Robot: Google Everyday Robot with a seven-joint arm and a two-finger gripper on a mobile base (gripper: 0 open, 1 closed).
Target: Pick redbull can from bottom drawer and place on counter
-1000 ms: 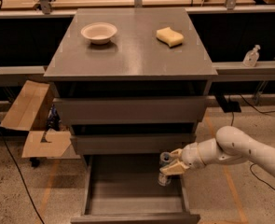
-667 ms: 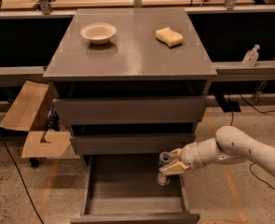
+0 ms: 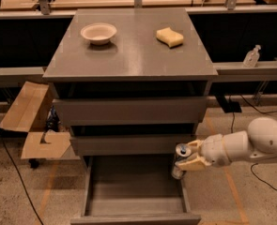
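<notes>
A: Where does the pincer sit in the camera view?

B: The pincer (image 3: 187, 159) is low down at the cabinet's right front. It is on the end of a white arm (image 3: 250, 144) that reaches in from the right.

A: And what is its state?

B: It is clenched on the can (image 3: 178, 168). The tan fingers (image 3: 192, 164) press the can's right side. The can stands nearly upright, with its silver top just left of the upper finger.

A: Where is the drawer from there?

B: The drawer (image 3: 135, 218) is pulled open, below and to the left of the pincer. The can is at the drawer's right wall, toward the back. Whether its base clears the drawer floor cannot be told.

A: And the table?

B: The table (image 3: 128, 55) is well above the pincer and to its left, with two shut drawers between them. A white bowl (image 3: 98, 33) sits on it, far up and to the left. A yellow sponge (image 3: 170, 37) sits nearly straight above the pincer.

A: Is there anything else nearby?

B: A pump bottle (image 3: 251, 56) stands on a ledge up and to the right. An open cardboard box (image 3: 30, 121) lies far to the left.
</notes>
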